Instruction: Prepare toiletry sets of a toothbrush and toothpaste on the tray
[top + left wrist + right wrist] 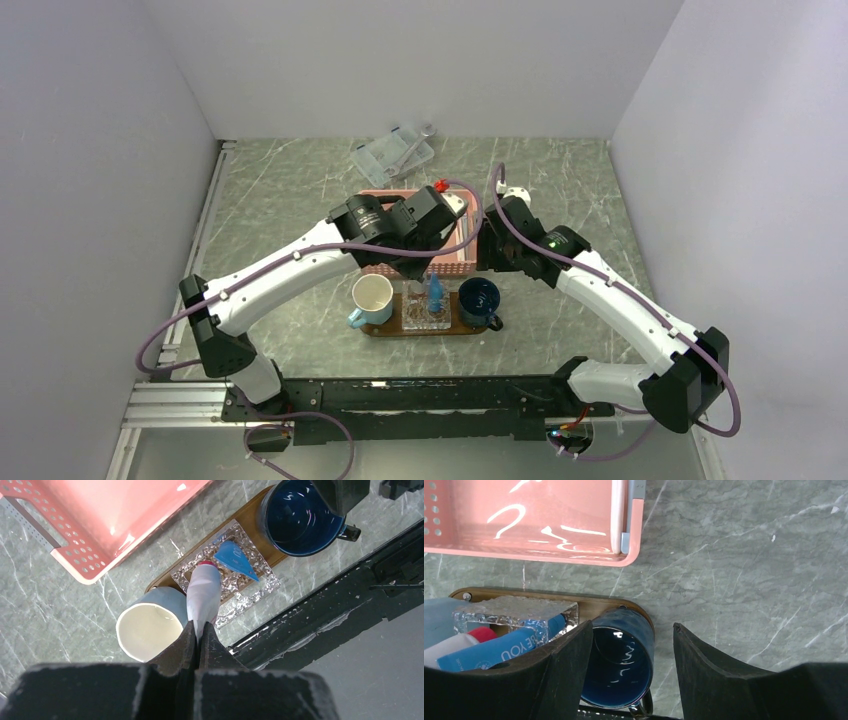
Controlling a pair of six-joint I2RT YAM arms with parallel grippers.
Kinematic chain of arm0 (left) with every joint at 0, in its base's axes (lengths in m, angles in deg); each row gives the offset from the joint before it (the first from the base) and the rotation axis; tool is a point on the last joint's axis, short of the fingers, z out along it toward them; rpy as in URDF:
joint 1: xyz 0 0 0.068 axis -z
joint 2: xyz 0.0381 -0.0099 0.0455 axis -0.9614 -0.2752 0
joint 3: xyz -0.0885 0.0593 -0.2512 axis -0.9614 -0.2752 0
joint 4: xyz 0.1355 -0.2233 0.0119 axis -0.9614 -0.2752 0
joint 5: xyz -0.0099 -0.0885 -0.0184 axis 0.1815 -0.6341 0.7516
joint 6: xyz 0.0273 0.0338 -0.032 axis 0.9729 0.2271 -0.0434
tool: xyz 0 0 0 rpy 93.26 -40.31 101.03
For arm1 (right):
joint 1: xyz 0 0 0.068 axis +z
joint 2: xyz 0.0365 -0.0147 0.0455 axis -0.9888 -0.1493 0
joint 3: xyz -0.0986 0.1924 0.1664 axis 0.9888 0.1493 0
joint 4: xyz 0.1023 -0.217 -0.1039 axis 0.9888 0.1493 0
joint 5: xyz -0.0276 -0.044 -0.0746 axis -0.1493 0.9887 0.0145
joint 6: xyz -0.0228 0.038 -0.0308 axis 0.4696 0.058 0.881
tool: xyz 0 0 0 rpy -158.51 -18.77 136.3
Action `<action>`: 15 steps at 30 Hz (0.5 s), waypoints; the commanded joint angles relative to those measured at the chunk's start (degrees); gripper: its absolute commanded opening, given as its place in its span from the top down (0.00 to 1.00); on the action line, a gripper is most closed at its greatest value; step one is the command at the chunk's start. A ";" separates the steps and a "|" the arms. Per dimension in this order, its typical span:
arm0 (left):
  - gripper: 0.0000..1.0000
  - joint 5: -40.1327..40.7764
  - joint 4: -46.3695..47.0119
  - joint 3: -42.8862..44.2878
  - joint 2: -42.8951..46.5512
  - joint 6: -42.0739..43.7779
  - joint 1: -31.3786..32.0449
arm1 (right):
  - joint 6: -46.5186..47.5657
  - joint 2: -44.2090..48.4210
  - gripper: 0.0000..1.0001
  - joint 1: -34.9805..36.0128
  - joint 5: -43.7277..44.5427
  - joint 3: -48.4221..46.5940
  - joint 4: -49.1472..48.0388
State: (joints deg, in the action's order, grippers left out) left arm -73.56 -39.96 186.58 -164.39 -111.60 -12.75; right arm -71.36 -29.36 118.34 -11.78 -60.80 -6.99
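The dark-brown oval tray (470, 328) carries a pale blue mug (372, 298), a clear glass holder (428, 316) and a dark blue mug (480, 298). My left gripper (200, 626) is shut on the flat end of the paler toothpaste tube (204, 592), which hangs red cap down over the glass holder (250, 582). The bright blue toothpaste tube (235, 557) stands in that holder. My right gripper (633, 630) is open and empty above the dark blue mug (619, 665). The blue tube (499, 650) also shows in the right wrist view. What look like toothbrushes show in the pink basket.
The pink slotted basket (455, 262) sits right behind the tray, mostly hidden under both wrists. A clear plastic box (392, 155) lies at the back of the table. The black rail of the arm bases (420, 400) runs close in front of the tray.
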 commanded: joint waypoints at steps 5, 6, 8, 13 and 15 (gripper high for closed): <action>1.00 2.43 3.14 -0.41 -1.06 1.53 0.42 | -0.81 1.12 0.38 -0.25 -1.08 0.28 -2.34; 1.00 2.45 3.24 -0.51 -1.09 1.54 0.40 | -0.69 1.00 0.38 -0.27 -1.11 0.27 -2.42; 1.00 2.45 3.54 -0.84 -1.10 1.61 0.42 | -0.68 0.86 0.38 -0.28 -1.27 0.28 -2.49; 1.00 2.28 4.19 -2.68 -0.60 1.39 0.38 | -0.60 0.46 0.38 -0.24 -1.58 0.36 -2.78; 1.00 2.20 4.46 -3.48 -0.34 1.28 0.38 | -0.53 0.27 0.38 -0.25 -1.68 0.30 -2.76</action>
State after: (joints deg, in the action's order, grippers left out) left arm -72.77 -37.69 184.00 -165.77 -110.84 -12.68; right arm -71.36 -29.36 118.34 -13.01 -60.63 -7.71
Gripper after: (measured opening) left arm 0.031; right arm 0.621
